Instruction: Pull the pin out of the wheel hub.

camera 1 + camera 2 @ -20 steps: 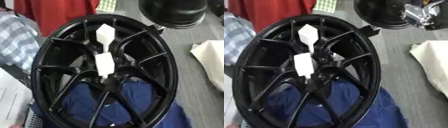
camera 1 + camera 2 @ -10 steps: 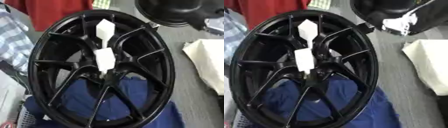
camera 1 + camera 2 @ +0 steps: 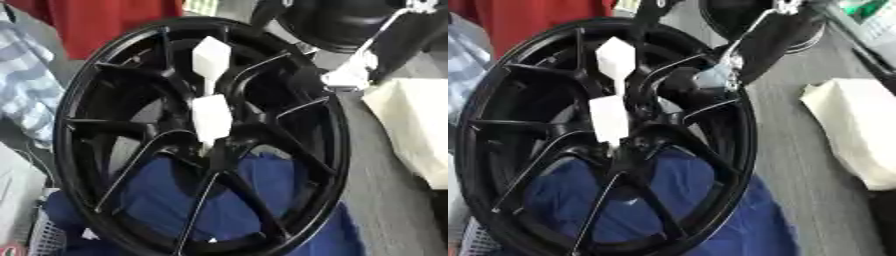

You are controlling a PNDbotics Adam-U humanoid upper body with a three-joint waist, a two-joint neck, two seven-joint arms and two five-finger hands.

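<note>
Pin [image 3: 212, 118] white, blocky | wheel hub [image 3: 219, 150] glossy black | right hand [image 3: 719, 75] fingers unclear

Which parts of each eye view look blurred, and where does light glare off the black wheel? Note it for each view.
Left eye view: the whole picture is soft; the right hand at upper right is smeared, and pale sheen runs along the wheel rim and spokes. Right eye view: the white pin keeps clearer edges than the hand, whose fingers cannot be made out; the cream cloth looks washed out.
</note>
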